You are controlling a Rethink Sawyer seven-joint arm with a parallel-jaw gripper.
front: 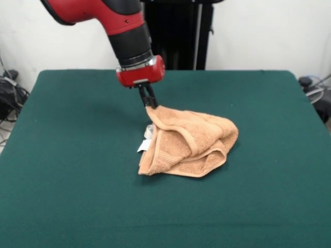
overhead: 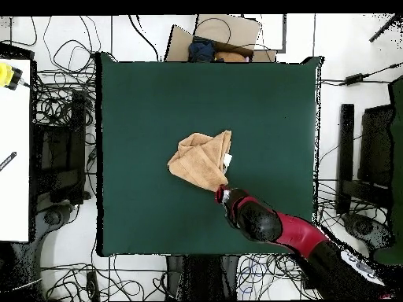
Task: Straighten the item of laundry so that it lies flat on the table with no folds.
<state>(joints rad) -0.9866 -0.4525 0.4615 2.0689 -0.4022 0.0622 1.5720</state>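
Still rumpled, folded towel [front: 189,147] on green table [front: 77,155], tags [front: 145,140] showing.

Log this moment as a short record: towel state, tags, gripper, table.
towel: orange-tan towel, bunched and folded over itself, one corner lifted, not flat
tags: white tags show at the towel's edge below the gripper in the front view
gripper: gripper shut on the towel's raised corner
arm: red and black arm reaches in over the table
table: green table, towel near its middle
task status: straightening not done
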